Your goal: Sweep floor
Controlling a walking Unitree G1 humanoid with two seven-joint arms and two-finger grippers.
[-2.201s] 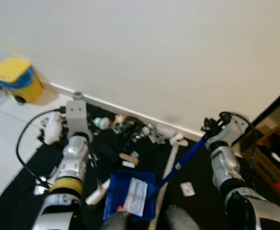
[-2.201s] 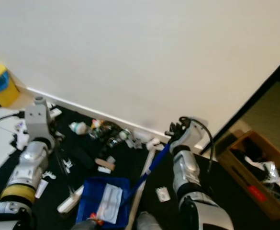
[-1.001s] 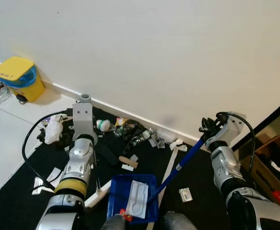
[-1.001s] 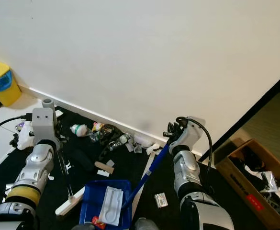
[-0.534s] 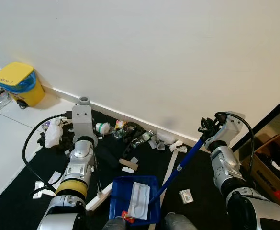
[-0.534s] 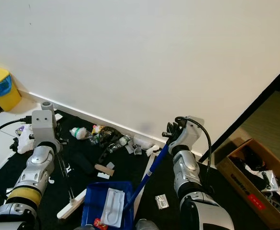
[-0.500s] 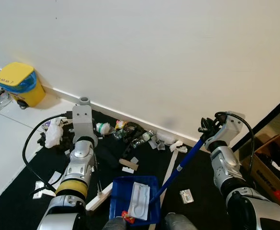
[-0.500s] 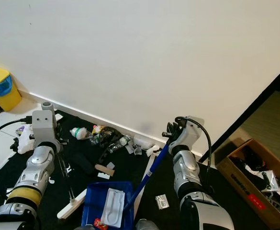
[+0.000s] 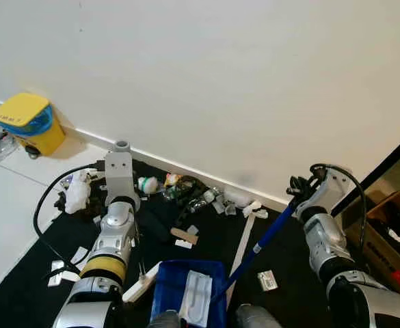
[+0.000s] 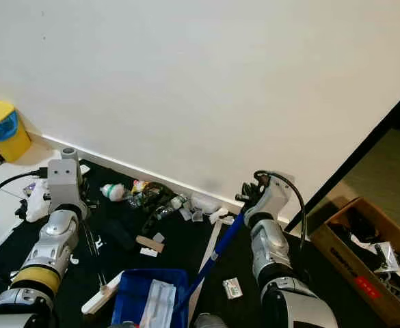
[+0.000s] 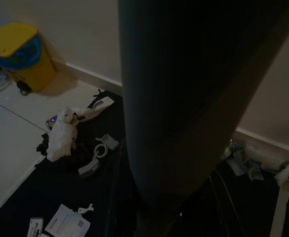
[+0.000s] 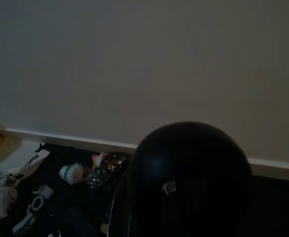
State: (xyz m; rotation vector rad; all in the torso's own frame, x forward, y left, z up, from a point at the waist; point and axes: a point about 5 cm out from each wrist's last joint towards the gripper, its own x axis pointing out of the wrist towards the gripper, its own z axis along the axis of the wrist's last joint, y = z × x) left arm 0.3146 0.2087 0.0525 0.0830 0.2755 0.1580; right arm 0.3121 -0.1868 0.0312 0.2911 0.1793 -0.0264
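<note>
Head view: the right gripper is clenched on the blue dustpan handle; the dustpan sits on the black mat. Left gripper's finger state cannot be told. Left wrist view: yellow bin by the wall. Right wrist view: litter along the baseboard.

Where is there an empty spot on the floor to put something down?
The white tiles between the yellow bin and the black mat's left edge are bare. The mat is also fairly open near the right arm, around one small packet. It is crowded along the wall, where the litter pile lies, and around the blue dustpan.
</note>
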